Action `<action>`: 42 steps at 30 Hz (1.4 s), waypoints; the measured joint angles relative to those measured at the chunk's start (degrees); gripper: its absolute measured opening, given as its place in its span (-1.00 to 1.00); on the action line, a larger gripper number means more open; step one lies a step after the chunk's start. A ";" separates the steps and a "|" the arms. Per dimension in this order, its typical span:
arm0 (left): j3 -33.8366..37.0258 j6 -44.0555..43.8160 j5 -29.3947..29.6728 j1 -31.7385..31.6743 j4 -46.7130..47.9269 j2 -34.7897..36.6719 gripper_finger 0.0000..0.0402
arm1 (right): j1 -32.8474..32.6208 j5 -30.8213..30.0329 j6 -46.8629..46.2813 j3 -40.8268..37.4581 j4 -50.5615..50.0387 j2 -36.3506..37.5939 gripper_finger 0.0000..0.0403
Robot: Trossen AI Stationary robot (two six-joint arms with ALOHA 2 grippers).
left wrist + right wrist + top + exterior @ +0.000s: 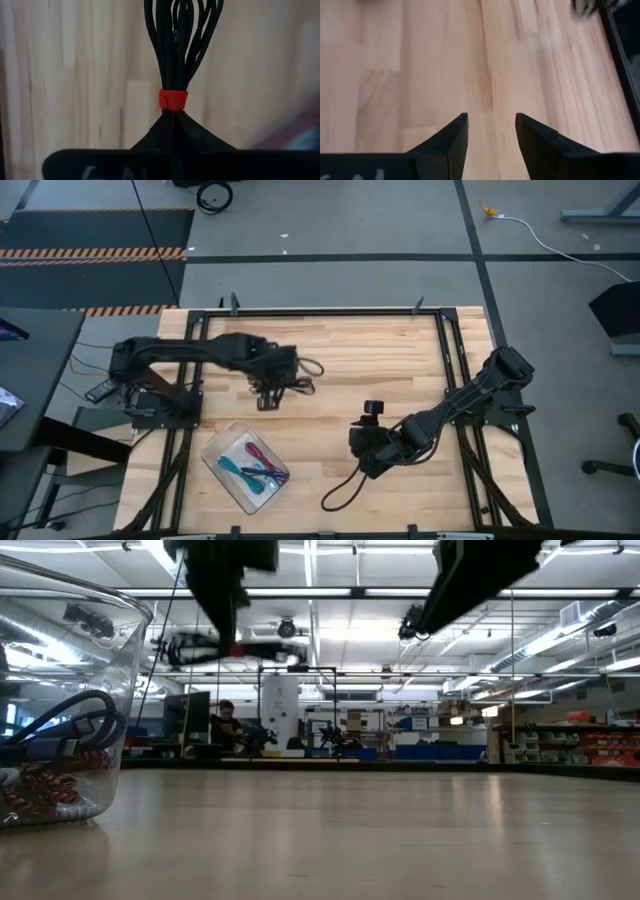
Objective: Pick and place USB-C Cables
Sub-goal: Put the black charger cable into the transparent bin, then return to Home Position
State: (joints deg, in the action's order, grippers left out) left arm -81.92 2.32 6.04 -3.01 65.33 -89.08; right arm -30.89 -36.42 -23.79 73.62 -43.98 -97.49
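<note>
My left gripper is shut on the black USB-C cable bundle, which is bound by a red tie. In the high view it is over the table's far middle, and the cable's loops stick out toward the right. The clear tray stands near the front left edge and holds teal, magenta and purple bundles. I cannot make out a pale blue-grey one. My right gripper is open over bare wood at the right middle. My left gripper pinches the black bundle between its two fingers right at the red tie. The loops run straight on past the fingertips, in line with the fingers. In the low view the bundle is lifted clear of the table, roughly level.
The thin black cord loop by my right gripper is the arm's own cable, hanging from its wrist above the table. In the low view the tray wall fills the left side. Black frame rails run along the table's sides, with open wood between the two arms.
</note>
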 joint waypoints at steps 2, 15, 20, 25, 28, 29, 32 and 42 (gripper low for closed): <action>-2.10 -2.17 0.12 3.81 1.45 1.23 -0.95 | 0.00 0.02 -1.70 -1.72 -0.02 0.00 -0.15; -3.92 -9.20 0.10 32.34 6.57 3.17 -0.97 | -0.41 0.02 -7.10 -5.29 -1.03 0.00 -0.15; -3.89 -8.47 -0.24 41.15 3.80 2.45 -0.98 | -0.08 0.02 -6.74 -5.29 -0.70 0.00 -0.15; -3.86 -7.85 1.33 46.61 6.70 0.35 -0.97 | -0.07 0.00 -6.60 -5.29 -0.30 0.00 -0.15; -3.81 -9.31 6.71 47.44 6.71 -0.84 -0.90 | -0.04 0.00 -6.17 -5.29 0.70 0.00 -0.15; -3.81 -9.59 8.88 47.39 7.02 -1.12 -0.86 | -0.07 0.02 -6.10 -5.29 1.20 0.00 -0.15; -3.81 -12.32 13.43 46.09 10.99 -1.62 -0.72 | -0.13 0.38 -6.02 -5.29 2.36 0.02 -0.15; -3.81 -14.60 12.05 42.54 14.05 -1.73 -0.36 | -0.15 1.62 -6.00 -5.26 2.81 0.02 -0.15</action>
State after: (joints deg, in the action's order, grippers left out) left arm -85.73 -12.27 18.09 39.53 79.39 -90.80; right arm -31.05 -34.80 -29.78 68.36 -41.17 -97.47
